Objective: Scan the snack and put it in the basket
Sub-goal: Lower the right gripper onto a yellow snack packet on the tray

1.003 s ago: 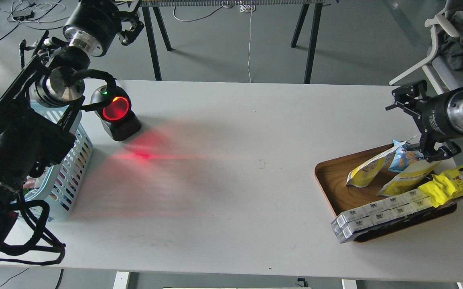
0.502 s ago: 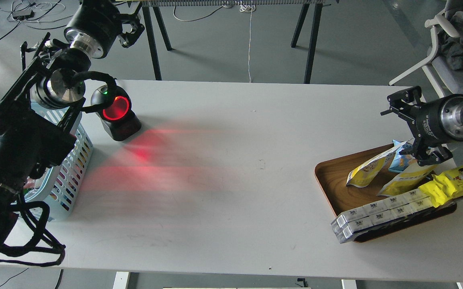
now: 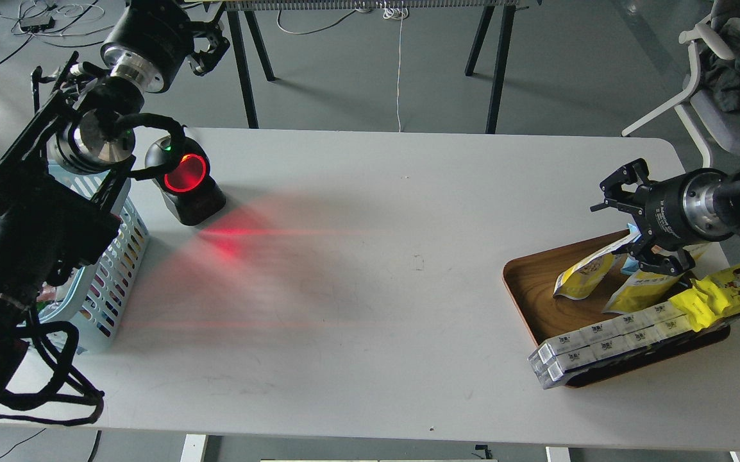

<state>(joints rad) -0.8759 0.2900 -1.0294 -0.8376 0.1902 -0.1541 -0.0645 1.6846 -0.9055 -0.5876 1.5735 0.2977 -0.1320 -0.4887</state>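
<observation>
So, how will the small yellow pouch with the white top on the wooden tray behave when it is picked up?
The small yellow pouch with the white top looks like thin film, so it probably flexes and weighs little. It leans at the edge of the brown wooden tray, so a push may tip it. Its glossy surface may slip.

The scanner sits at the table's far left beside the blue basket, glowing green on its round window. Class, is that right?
One detail is wrong. In the head view the scanner beside the basket has a round window glowing red, not green; only a tiny light on top is green.
</observation>
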